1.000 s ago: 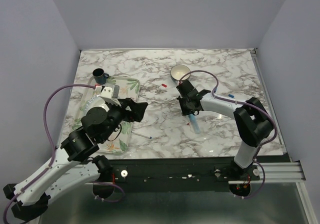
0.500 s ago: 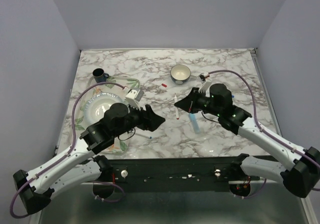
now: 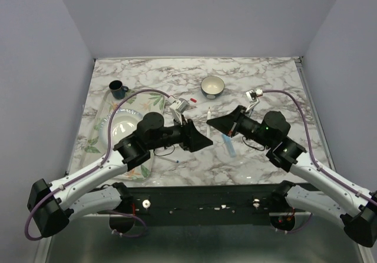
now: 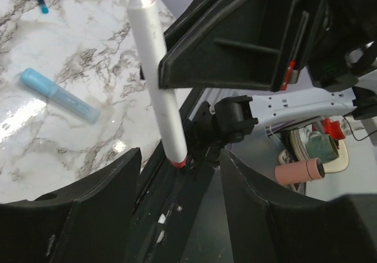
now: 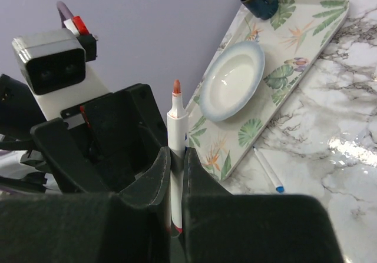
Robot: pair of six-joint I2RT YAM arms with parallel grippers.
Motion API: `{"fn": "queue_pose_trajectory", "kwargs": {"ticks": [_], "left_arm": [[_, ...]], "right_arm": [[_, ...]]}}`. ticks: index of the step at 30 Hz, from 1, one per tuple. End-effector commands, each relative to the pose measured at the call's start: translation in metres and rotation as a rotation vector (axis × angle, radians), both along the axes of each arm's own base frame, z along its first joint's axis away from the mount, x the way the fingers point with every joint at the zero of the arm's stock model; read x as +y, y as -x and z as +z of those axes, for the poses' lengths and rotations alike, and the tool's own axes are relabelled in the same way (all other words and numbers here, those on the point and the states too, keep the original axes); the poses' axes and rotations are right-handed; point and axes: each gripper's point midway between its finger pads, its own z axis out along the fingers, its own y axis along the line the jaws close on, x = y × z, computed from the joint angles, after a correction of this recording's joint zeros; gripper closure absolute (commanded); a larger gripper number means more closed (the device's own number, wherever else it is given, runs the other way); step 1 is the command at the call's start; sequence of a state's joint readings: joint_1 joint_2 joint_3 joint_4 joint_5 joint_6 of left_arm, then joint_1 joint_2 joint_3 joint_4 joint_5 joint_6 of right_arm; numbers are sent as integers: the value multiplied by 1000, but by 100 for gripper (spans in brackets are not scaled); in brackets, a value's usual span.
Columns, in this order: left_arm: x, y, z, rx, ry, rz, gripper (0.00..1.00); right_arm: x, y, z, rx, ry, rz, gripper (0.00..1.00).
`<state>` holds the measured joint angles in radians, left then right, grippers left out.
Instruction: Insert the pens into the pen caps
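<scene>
At the far left of the marble table [image 3: 271, 75], a dark mug [image 3: 117, 88] stands at the far corner of a leaf-patterned tray [image 3: 154, 100]. A white plate [image 3: 118, 127] lies on the tray nearer the arms. The left gripper [image 4: 179, 157] reaches over the middle of the table and points right. Its jaws are released. The red-banded end of the red pen [image 4: 154, 69] sits in the gap between its fingers [image 4: 106, 198], and the wrist view shows space on both sides of the pen. On the marble beside the tray's near right edge lies a blue pen [image 5: 266, 170], white with a blue tip, touching nothing. Farther back, between tray and bowl, a red cap [image 3: 193, 100] lies alone on the table, well apart from both grippers. The red pen is a white barrel held clear of the table, midway between the two arms. The right gripper [image 5: 175, 169] is clenched on the pen's barrel, and the red nib points to the far side, away from the left gripper, which faces it nose to nose. A cream bowl [image 3: 212, 86] stands behind them on the far side. A pale blue marker [image 3: 230, 146] lies flat on the marble just in front of the right gripper's fingers, apart from everything else.
</scene>
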<state>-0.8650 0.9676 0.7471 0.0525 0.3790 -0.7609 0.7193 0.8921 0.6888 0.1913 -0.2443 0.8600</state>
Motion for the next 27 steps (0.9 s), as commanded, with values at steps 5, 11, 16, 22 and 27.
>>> {"fn": "queue_pose_trajectory", "kwargs": {"ticks": [5,11,16,22,27], "left_arm": [[-12,2,39,-53,109,-60,51],[-14,7,42,-36,148,-88,64],[-19,7,43,-39,160,-103,75],[-26,11,49,-32,164,-163,100],[-25,12,54,-62,163,-174,100]], "right_arm": [[-3,10,15,-25,-83,-8,99],[-7,10,15,-20,-106,-41,99],[-10,9,18,-17,-106,-61,99],[-12,9,21,-30,-123,-69,99],[-2,31,24,-59,-154,66,77]]}}
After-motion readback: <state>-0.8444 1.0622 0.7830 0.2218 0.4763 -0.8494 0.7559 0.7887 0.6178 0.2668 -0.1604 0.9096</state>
